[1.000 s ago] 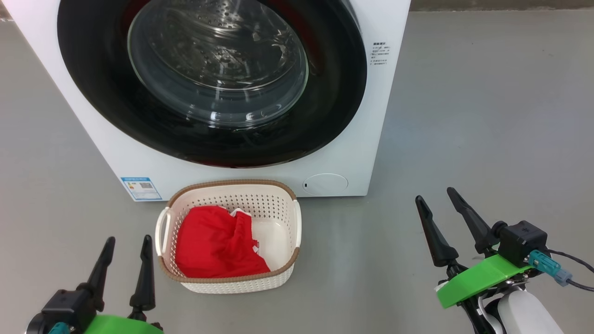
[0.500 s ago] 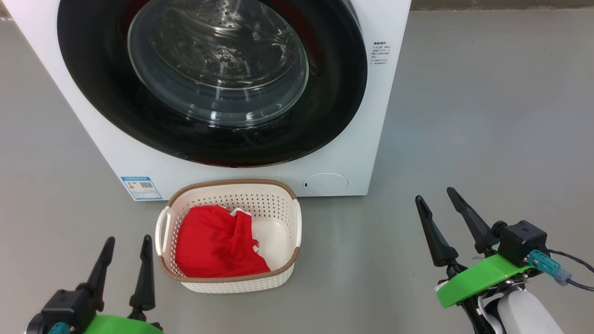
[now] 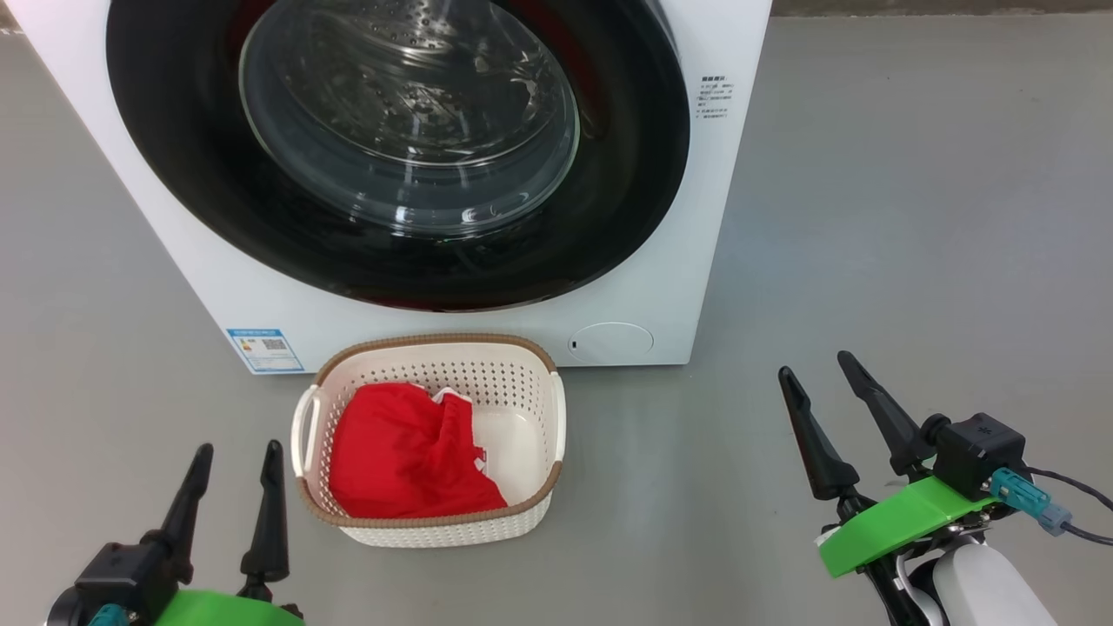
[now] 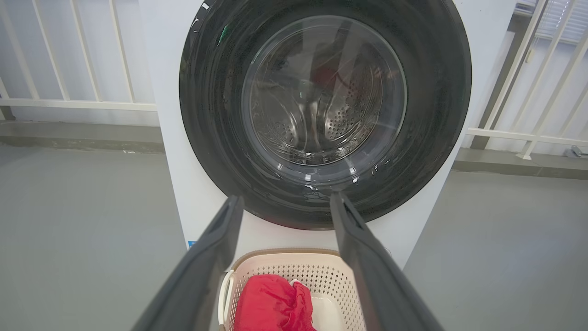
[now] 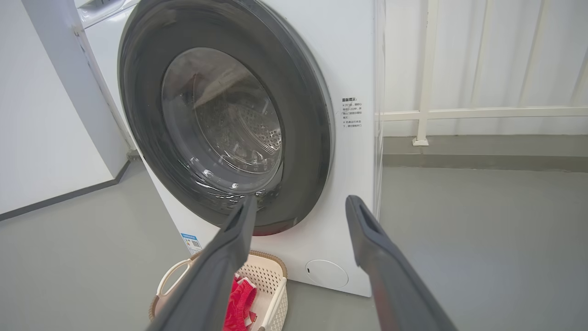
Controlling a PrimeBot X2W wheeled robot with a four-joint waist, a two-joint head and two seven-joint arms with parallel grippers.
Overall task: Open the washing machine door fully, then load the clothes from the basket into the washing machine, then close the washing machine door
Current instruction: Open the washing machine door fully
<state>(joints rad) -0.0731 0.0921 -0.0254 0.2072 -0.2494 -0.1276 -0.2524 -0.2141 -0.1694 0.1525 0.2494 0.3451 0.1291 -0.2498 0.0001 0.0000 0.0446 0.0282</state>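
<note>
Grey floor [image 3: 913,217] lies under everything in the head view. The left gripper [image 3: 239,450] sits low, jaws apart and empty. The basket [image 3: 435,342] stands on the floor just to its right, with the clothes [image 3: 400,461] heaped in the half nearer that gripper. The washer [image 3: 669,296] rises ahead of both grippers, its door [image 3: 626,200] closed against the front. The right gripper [image 3: 815,365], also spread and empty, hangs over bare floor well to the right of the basket.

In the left wrist view, the door looms beyond the parted fingers [image 4: 204,262]. The basket and clothes lie low between them, untouched. A white railing [image 4: 69,103] runs behind the washer.

In the right wrist view, the door stands ahead and left of the open fingers [image 5: 370,239]. The basket sits partly hidden behind the left one, and the washer's round cap [image 5: 327,274] shows between them.
</note>
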